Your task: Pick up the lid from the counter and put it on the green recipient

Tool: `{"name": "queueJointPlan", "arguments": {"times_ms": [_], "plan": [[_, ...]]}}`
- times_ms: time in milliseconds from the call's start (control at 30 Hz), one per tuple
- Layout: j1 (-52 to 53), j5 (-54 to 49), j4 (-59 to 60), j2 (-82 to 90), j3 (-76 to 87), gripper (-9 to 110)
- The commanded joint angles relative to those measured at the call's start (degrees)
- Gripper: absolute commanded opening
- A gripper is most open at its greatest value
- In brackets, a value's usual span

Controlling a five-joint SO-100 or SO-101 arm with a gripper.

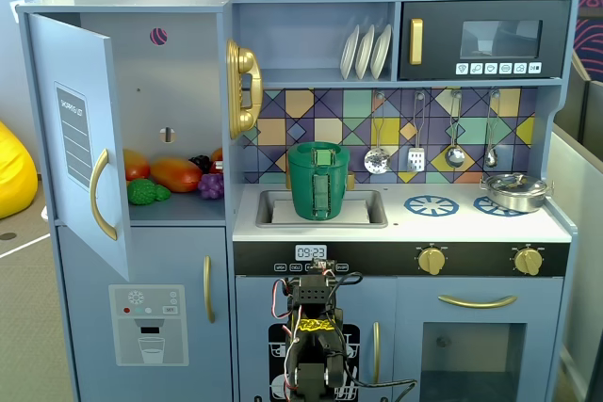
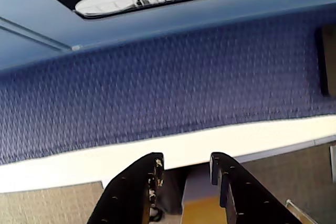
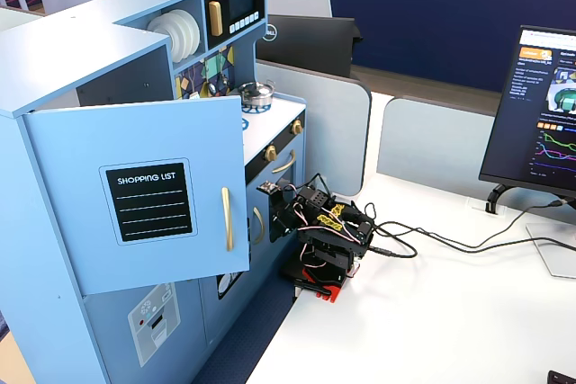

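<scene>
The tall green pot stands in the sink basin of the pale counter, its ribbed handle facing a fixed view. A flat green top with a small bump, which looks like the lid, sits across the pot's rim. No lid lies on the counter. The arm is folded low in front of the toy kitchen, and also shows on the white table. My gripper is open and empty, over the table edge and blue carpet, far below the pot.
A silver pan sits on the right burner. The fridge door stands open at the left with toy fruit inside. Utensils hang behind the counter. Cables and a monitor are on the table.
</scene>
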Motion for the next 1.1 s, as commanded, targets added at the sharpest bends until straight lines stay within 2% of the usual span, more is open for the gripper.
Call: {"name": "queueJointPlan", "arguments": {"times_ms": [0, 267, 433, 1067], "plan": [[-0.5, 1.1, 7.4, -0.3, 2.7, 0], [-0.2, 1.9, 9.8, -0.2, 2.9, 1], [-1.1, -2.0, 10.3, -0.2, 2.9, 1], [-1.1, -1.4, 10.4, -0.2, 2.9, 1]]}}
